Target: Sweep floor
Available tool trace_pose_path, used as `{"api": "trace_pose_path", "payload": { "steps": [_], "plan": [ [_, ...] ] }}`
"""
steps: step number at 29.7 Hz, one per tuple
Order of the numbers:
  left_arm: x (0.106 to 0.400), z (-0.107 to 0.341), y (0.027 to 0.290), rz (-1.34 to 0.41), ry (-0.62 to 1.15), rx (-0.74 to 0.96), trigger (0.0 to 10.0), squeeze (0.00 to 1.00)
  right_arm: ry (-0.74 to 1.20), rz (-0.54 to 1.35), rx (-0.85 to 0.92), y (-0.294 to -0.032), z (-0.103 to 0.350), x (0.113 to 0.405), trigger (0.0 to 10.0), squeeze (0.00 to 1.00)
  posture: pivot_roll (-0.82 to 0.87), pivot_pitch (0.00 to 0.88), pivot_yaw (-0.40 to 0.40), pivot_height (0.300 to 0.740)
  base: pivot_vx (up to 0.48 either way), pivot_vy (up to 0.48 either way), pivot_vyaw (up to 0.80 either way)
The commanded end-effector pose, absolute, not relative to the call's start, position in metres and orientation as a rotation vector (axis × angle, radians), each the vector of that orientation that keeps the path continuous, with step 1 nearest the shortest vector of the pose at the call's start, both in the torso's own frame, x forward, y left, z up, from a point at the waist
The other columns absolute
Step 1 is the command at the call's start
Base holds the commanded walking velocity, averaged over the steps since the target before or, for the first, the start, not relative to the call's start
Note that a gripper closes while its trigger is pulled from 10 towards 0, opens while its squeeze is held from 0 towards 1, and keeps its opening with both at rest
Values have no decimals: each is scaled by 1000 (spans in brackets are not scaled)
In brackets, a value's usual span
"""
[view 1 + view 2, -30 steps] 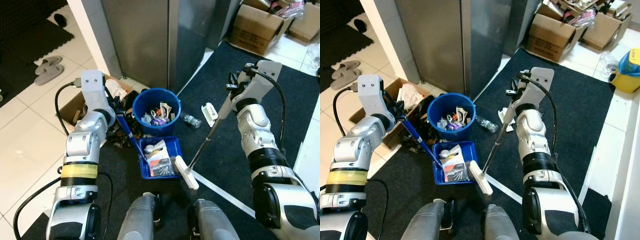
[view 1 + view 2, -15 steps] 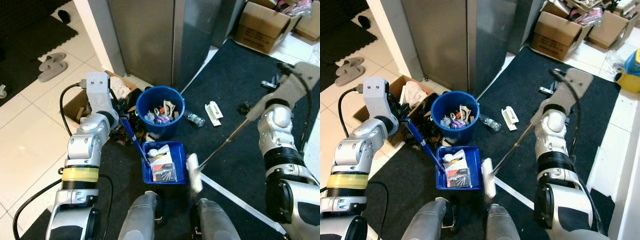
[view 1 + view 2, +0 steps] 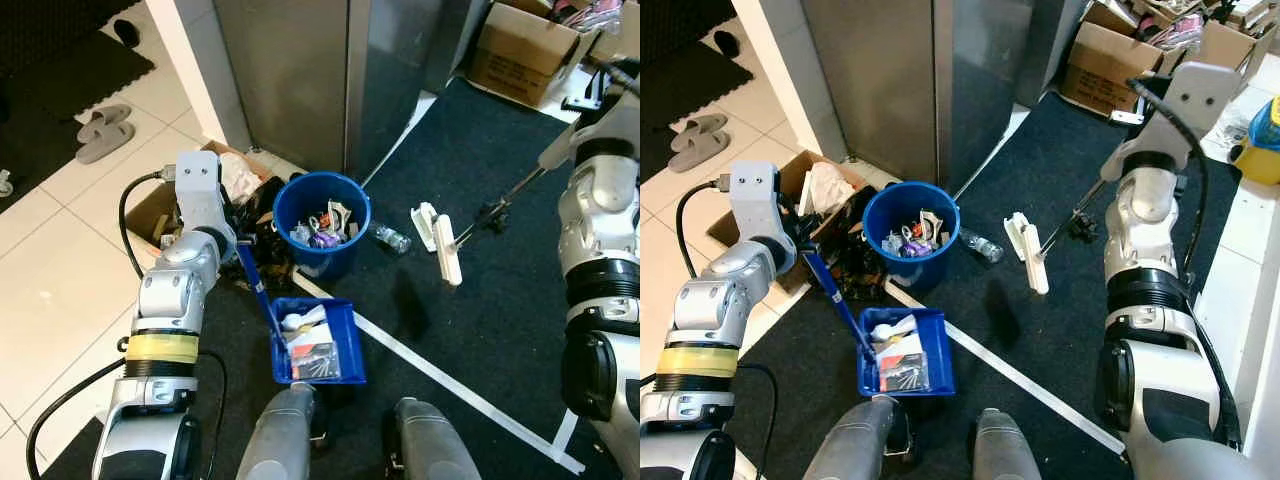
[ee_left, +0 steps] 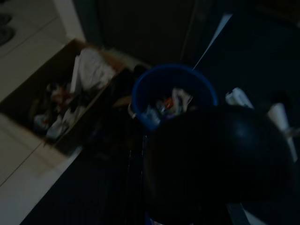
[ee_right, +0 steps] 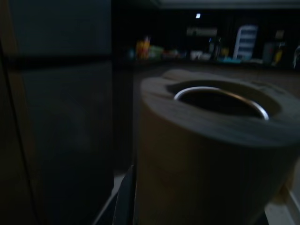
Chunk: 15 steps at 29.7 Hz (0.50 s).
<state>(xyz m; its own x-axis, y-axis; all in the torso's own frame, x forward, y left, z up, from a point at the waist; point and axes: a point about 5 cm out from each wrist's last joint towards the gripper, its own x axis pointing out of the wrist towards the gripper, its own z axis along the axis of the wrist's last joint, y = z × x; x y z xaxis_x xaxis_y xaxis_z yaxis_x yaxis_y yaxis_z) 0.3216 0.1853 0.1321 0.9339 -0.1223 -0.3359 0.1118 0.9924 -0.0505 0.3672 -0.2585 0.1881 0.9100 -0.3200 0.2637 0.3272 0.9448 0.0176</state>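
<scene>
My left gripper point(image 3: 236, 240) is shut on the long handle point(image 3: 256, 288) of a blue dustpan point(image 3: 312, 346). The pan rests on the dark mat just before my legs and holds swept scraps. Behind it stands a blue bucket point(image 3: 322, 222) full of rubbish. My right gripper point(image 3: 1122, 172) is shut on the thin broom handle point(image 3: 1080, 210). The white broom head point(image 3: 1034, 258) hangs above the mat, to the right of the bucket. Next to the head lie a white scrap point(image 3: 424, 222), a clear bottle point(image 3: 386, 239) and a small black object point(image 3: 491, 215).
A steel fridge point(image 3: 300, 80) stands behind the bucket. An open cardboard box point(image 3: 160, 205) of clutter sits beside my left arm. More boxes point(image 3: 1110, 65) stand at the back right. White tape point(image 3: 450, 385) crosses the mat. Slippers point(image 3: 95, 140) lie on the tiles at left.
The right arm swung up and to the right, lifting the broom head off the mat and away from the dustpan. The dustpan shifted slightly left and nearer. The camera view barely moved.
</scene>
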Motion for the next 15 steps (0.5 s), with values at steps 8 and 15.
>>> {"api": "trace_pose_path", "payload": {
  "steps": [8, 15],
  "plan": [
    [322, 208, 173, -295, 129, -10, 10000, 0, -165, -346, -40, -250, 153, 362, 10000, 0, 32, 43, 43, 740, 0, 0, 0],
    [309, 233, 153, -541, 139, -51, 10000, 0, -169, -370, -118, -247, 150, 362, 10000, 0, 42, 31, 61, 740, 0, 0, 0]
  ]
}}
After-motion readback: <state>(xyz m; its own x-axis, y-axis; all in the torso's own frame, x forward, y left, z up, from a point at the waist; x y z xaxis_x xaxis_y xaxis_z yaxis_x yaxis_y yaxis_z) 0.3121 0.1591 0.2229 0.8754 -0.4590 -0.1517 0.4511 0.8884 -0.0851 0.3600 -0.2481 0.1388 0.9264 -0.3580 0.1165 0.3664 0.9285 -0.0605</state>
